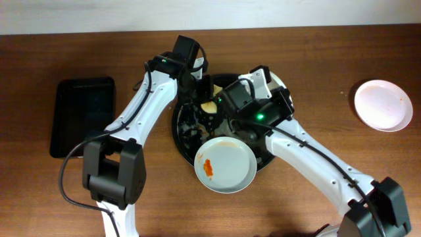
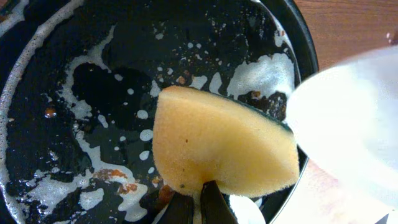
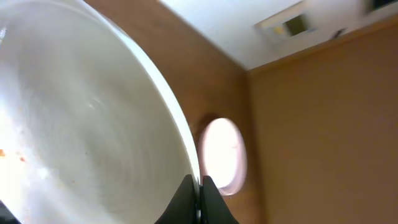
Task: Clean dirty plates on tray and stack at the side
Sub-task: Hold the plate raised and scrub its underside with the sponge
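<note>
Plates point(image 1: 225, 164): pinches one plate point(image 3: 87, 124) by its rim above the round black tray point(image 1: 186, 139) in closed right fingers point(image 3: 180, 205), clamps the yellow sponge point(image 2: 217, 143) in left fingers point(image 2: 177, 213), risks dropping that plate under hard scrubbing.

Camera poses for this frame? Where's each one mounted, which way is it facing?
Overhead: above table, facing straight down; left arm, right arm, tray, smeared plate.
Left wrist: faces down into tray; left gripper pinches sponge.
Right wrist: faces sideways across table; right gripper clamps held plate.
Shared: overhead and right wrist both show side plate.
</note>
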You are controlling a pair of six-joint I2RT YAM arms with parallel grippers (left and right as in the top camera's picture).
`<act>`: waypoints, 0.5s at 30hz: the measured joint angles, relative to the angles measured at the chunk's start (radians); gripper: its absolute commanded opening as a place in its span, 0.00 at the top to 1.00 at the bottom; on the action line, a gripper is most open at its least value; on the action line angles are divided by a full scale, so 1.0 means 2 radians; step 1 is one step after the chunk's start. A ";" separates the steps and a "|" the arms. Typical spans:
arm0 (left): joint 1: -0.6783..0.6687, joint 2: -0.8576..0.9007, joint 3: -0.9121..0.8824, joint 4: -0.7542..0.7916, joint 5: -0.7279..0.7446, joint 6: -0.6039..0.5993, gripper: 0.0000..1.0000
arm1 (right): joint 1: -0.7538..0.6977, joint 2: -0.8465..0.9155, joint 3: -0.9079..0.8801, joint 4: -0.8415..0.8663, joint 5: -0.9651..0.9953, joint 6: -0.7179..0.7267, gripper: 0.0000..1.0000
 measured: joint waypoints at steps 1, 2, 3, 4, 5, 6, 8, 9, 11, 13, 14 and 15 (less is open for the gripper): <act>0.000 0.000 0.000 0.000 0.002 0.001 1.00 | -0.006 0.000 0.000 -0.001 -0.014 0.010 0.96; 0.000 0.000 0.000 0.000 0.004 0.003 1.00 | -0.014 0.000 0.000 -0.004 -0.031 0.023 0.96; -0.001 0.000 0.000 0.000 0.006 0.006 1.00 | -0.022 0.000 0.000 -0.005 -0.045 0.035 0.96; -0.002 0.000 0.000 0.000 0.007 0.009 1.00 | -0.030 0.000 0.000 -0.005 -0.058 0.047 0.96; -0.004 0.000 0.000 0.000 0.009 0.012 1.00 | -0.039 0.000 0.000 -0.005 -0.071 0.061 0.96; -0.006 0.000 0.000 0.000 0.011 0.014 1.00 | -0.047 0.000 0.000 -0.005 -0.084 0.069 0.96; -0.015 0.000 -0.003 0.010 0.020 0.023 1.00 | -0.061 0.000 0.000 -0.005 -0.109 0.084 0.96; -0.023 0.000 -0.009 0.021 0.027 0.027 1.00 | -0.066 0.000 0.000 -0.006 -0.120 0.091 0.96; -0.037 0.000 -0.019 0.030 0.035 0.032 1.00 | -0.070 0.000 0.000 -0.010 -0.133 0.101 0.96; -0.049 0.000 -0.035 0.047 0.040 0.031 1.00 | -0.071 0.000 0.000 -0.016 -0.144 0.110 0.96; -0.054 0.000 -0.045 0.058 0.043 0.028 1.00 | -0.071 0.000 0.000 -0.019 -0.148 0.114 0.96; -0.058 0.000 -0.058 0.072 0.047 0.024 1.00 | -0.071 0.000 0.000 -0.021 -0.153 0.116 0.96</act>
